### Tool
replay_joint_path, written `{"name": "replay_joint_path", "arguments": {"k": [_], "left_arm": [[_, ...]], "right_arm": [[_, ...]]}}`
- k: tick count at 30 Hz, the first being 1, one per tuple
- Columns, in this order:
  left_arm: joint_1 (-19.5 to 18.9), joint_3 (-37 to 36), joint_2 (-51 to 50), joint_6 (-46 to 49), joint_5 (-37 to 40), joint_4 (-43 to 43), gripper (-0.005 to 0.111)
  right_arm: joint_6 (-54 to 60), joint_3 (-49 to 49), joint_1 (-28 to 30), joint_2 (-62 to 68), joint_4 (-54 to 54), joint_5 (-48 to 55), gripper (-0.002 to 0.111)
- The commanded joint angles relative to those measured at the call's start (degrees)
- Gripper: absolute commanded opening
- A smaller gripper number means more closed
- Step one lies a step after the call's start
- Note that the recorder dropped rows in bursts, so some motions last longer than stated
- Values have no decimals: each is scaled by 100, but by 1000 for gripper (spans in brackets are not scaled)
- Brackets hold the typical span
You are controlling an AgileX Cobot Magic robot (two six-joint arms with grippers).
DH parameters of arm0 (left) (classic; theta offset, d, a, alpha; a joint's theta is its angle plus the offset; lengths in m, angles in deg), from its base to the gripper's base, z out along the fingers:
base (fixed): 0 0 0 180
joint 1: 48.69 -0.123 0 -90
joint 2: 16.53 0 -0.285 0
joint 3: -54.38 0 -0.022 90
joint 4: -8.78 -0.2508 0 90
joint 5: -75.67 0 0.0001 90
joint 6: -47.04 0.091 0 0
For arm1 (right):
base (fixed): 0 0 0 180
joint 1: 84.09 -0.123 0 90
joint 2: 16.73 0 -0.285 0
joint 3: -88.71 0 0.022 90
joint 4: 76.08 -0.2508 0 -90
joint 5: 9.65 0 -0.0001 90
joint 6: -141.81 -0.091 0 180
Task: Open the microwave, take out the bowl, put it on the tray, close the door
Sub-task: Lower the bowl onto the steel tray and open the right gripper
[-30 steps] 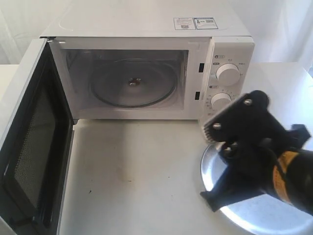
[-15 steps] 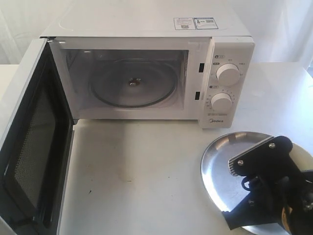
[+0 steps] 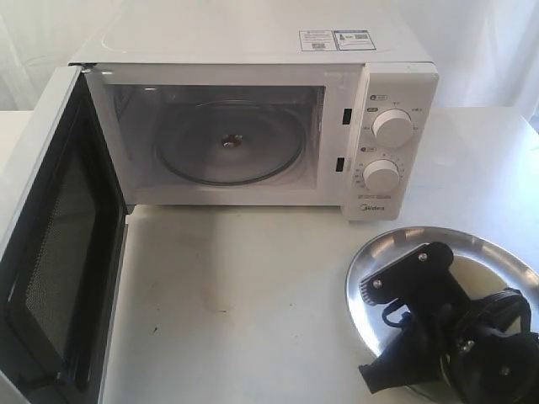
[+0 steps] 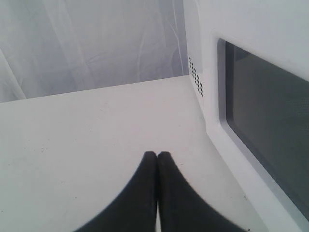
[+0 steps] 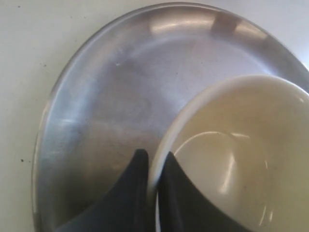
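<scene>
The white microwave stands at the back with its door swung wide open to the left; its cavity holds only the clear glass turntable. The silver tray lies front right. In the right wrist view the cream bowl sits over the tray, and my right gripper is shut on its rim, one finger inside and one outside. From the exterior view the arm hides part of the bowl. My left gripper is shut and empty, low over the table beside the door's outer face.
A white curtain hangs behind the table. The open door takes up the front left corner. The right arm covers much of the tray.
The right arm has dropped down and back, from in front of the knobs to low over the tray. The microwave and its door have not moved.
</scene>
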Motion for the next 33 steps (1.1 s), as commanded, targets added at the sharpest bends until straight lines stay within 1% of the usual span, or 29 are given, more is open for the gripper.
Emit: {"name": "replay_joint_path", "arguments": {"k": [1,5,6,8,11,13,15,16,17,21,25,29,33], "left_arm": [[7,16,12,0,-22,44,0],[7,16,12,0,-22,44,0],[7,16,12,0,-22,44,0],[7,16,12,0,-22,44,0],[7,16,12,0,-22,44,0],[7,16,12,0,-22,44,0],[7,16,12,0,-22,44,0],[7,16,12,0,-22,44,0],[7,16,12,0,-22,44,0],[7,16,12,0,-22,44,0],[7,16,12,0,-22,44,0],[7,16,12,0,-22,44,0],[7,16,12,0,-22,44,0]], "right_arm": [[29,-79,55,7,95,83,0],[29,-78,55,7,95,-46,0],[-82,-78,55,7,95,235,0],[-753,-78,55,7,95,812,0],[-797,-78,55,7,95,897,0],[-797,-78,55,7,95,780,4],[-785,-78,55,7,95,581,12],[-785,-78,55,7,95,566,14],[-776,-78,55,7,95,566,18],[-776,-78,55,7,95,632,26],[-752,-116,55,7,95,788,36],[-734,-137,55,7,95,854,43],[-575,-295,-66,-295,95,866,43]]}}
